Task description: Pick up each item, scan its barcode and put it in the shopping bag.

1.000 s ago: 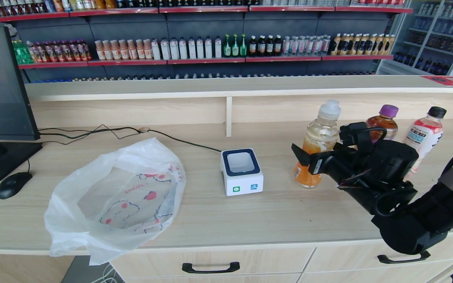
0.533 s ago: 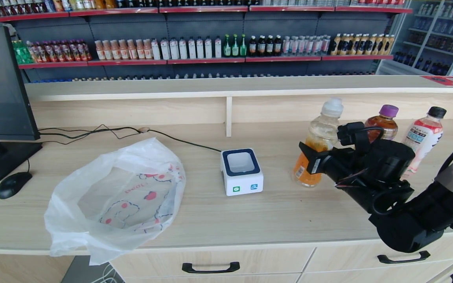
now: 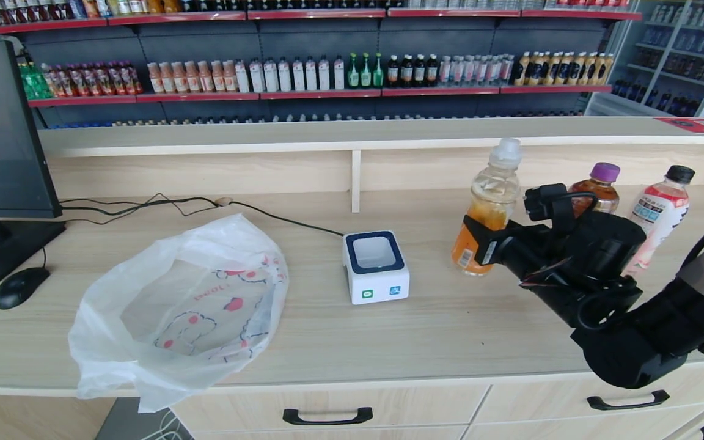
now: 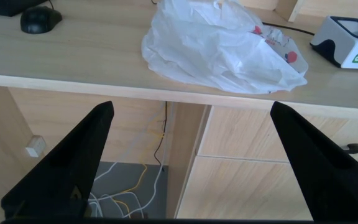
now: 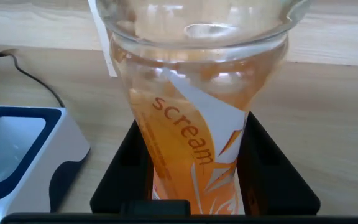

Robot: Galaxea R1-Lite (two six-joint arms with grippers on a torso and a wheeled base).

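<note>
The right tool (image 3: 486, 247) was clamped on the clear plastic bottle of orange drink with a white cap (image 3: 487, 205), its black fingers pinching the narrow waist, as the right wrist view confirmed (image 5: 194, 124). The bottle leaned slightly and seemed to hang just clear of the wooden surface (image 3: 425, 330), to the right of the white box scanner with the dark-rimmed window (image 3: 376, 266). The left tool (image 4: 191, 109) hung with its fingers wide apart, below the surface's front edge, facing the cabinet.

The likeliest trouble looked to be a slip. The grip sat low on a smooth, top-heavy bottle, so a quick swing could let it pivot or slide between the fingers. A low pass could also knock the scanner, which seemed light and was tethered only by the thin black cable (image 3: 291, 221).

The white plastic shopping bag with red prints (image 3: 184, 305) lay slack, its mouth half collapsed and its front draped over the surface's edge. A bottle set down near that lip could roll off. Bare surface lay between bottle and scanner. Just behind the arm stood the purple-capped amber bottle (image 3: 596, 186) and the black-capped pink bottle (image 3: 657, 211), which an elbow swing could topple.
</note>
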